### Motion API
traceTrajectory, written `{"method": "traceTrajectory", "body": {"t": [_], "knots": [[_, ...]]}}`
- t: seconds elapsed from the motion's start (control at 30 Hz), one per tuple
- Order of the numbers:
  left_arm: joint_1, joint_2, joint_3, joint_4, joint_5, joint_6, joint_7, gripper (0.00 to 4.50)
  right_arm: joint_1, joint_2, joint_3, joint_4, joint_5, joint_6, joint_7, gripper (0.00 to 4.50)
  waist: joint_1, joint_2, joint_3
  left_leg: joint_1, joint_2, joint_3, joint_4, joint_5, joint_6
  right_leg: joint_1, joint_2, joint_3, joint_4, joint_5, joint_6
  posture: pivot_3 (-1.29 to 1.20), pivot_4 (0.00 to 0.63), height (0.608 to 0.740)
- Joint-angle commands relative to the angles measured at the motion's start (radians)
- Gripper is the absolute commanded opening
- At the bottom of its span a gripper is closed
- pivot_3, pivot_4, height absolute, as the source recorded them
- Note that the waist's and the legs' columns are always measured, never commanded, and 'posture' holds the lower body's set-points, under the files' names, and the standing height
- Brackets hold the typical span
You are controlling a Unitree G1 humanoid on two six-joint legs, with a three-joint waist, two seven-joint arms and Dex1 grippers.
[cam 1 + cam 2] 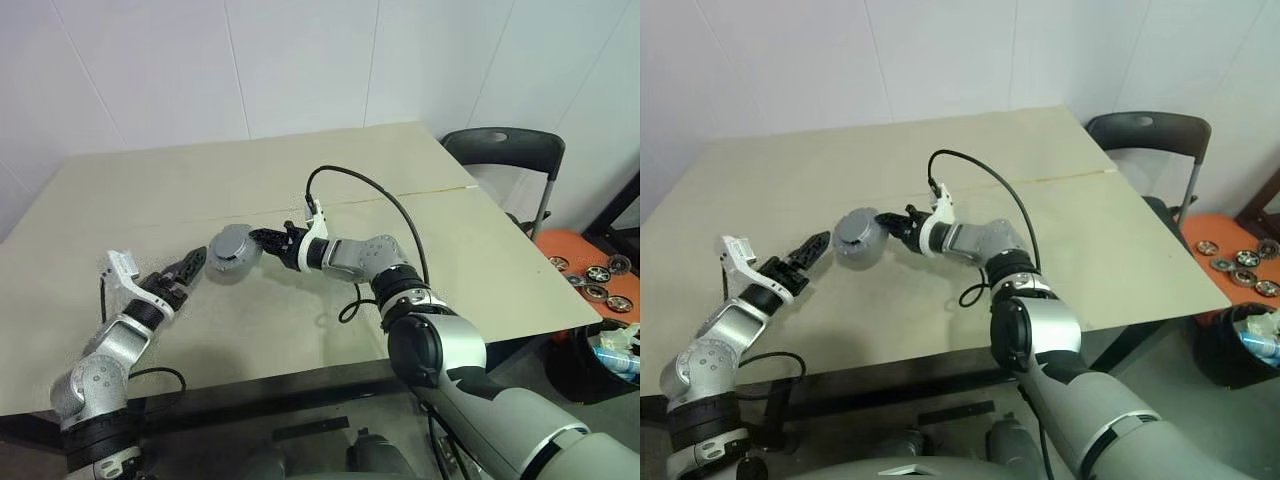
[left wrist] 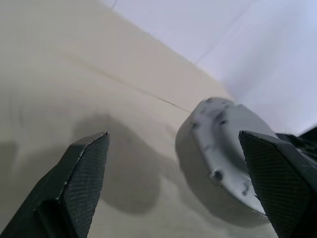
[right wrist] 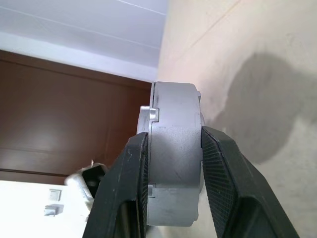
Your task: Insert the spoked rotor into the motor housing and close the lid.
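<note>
The motor housing (image 1: 232, 252), a short silvery-grey puck, is held roughly flat above the beige table (image 1: 200, 170). My right gripper (image 1: 258, 243) is shut on it, one black finger on each flat face (image 3: 173, 163). A thin grey disc, the lid (image 3: 152, 99), sits flush against one face. The spoked rotor is hidden. My left gripper (image 1: 195, 268) is open just left of the puck, pointing at it without touching. In the left wrist view the puck's smooth grey face (image 2: 223, 144) lies beyond my left gripper's wide-spread fingertips.
A black cable (image 1: 380, 195) loops from my right wrist over the table. A dark chair (image 1: 505, 150) stands past the table's right corner. An orange tray (image 1: 590, 270) with several round parts sits on the floor at the right.
</note>
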Motion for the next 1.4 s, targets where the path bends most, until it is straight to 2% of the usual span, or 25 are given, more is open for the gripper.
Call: {"method": "traceTrajectory", "body": {"t": [0.03,0.33,0.5,0.6,0.7,0.77,1.13,1.4], "knots": [[-0.045,-0.046,0.037,-0.014,-0.157,0.057,0.112,4.46,-0.052,0.064,-0.005,-0.035,0.04,-0.013,0.046,1.18,0.0,-0.002,0.0,0.0,0.0,0.0,0.001,0.0,0.0,0.0,0.0,0.0,0.0,0.0,0.0,0.0,0.0,0.74],[-0.097,-0.115,0.004,0.011,-0.341,0.093,0.224,4.46,-0.041,0.058,0.002,-0.036,0.039,-0.011,0.044,1.18,0.0,-0.003,0.0,0.0,0.0,0.001,0.004,0.0,0.0,0.002,0.001,0.0,0.0,0.001,0.001,0.0,0.0,0.74],[-0.122,-0.135,-0.026,0.025,-0.371,0.092,0.289,4.46,-0.035,0.052,0.007,-0.033,0.032,-0.013,0.041,1.18,0.002,-0.003,0.0,0.0,-0.001,0.001,0.004,0.0,0.0,0.002,0.001,0.0,0.0,0.001,0.001,0.0,0.0,0.74],[-0.151,-0.152,-0.02,0.056,-0.385,0.056,0.312,3.85,-0.037,0.05,0.005,-0.031,0.032,-0.019,0.039,1.18,0.002,-0.004,0.0,0.0,-0.001,0.001,0.005,0.0,0.0,0.002,0.001,0.0,0.0,0.001,0.001,0.0,0.0,0.74],[-0.16,-0.162,-0.038,0.056,-0.395,0.046,0.33,3.02,-0.037,0.05,0.004,-0.03,0.03,-0.022,0.039,1.18,0.0,-0.004,0.0,0.0,-0.001,0.002,0.005,0.0,0.0,0.002,0.001,0.0,0.0,0.001,0.001,0.0,0.0,0.74],[-0.163,-0.168,-0.046,0.057,-0.407,0.03,0.334,2.69,-0.036,0.052,0.005,-0.029,0.027,-0.022,0.04,1.18,0.001,-0.004,0.0,0.0,-0.001,0.002,0.004,0.0,0.0,0.001,0.001,0.0,0.0,0.001,0.001,0.0,0.0,0.74],[-0.168,-0.196,-0.071,0.05,-0.493,0.011,0.294,2.49,-0.063,0.068,-0.019,-0.031,0.068,0.013,0.068,1.18,0.002,-0.004,0.0,-0.001,-0.002,0.002,0.005,0.0,0.0,0.002,0.001,0.0,0.0,0.001,0.001,0.0,0.0,0.74],[-0.197,-0.237,-0.052,0.09,-0.501,-0.076,0.26,2.49,-0.06,0.075,-0.018,-0.027,0.069,0.0,0.066,3.92,0.001,-0.005,0.0,-0.001,-0.002,0.002,0.005,0.0,0.0,0.002,0.001,0.0,0.0,0.001,0.001,0.0,0.0,0.74]]}}
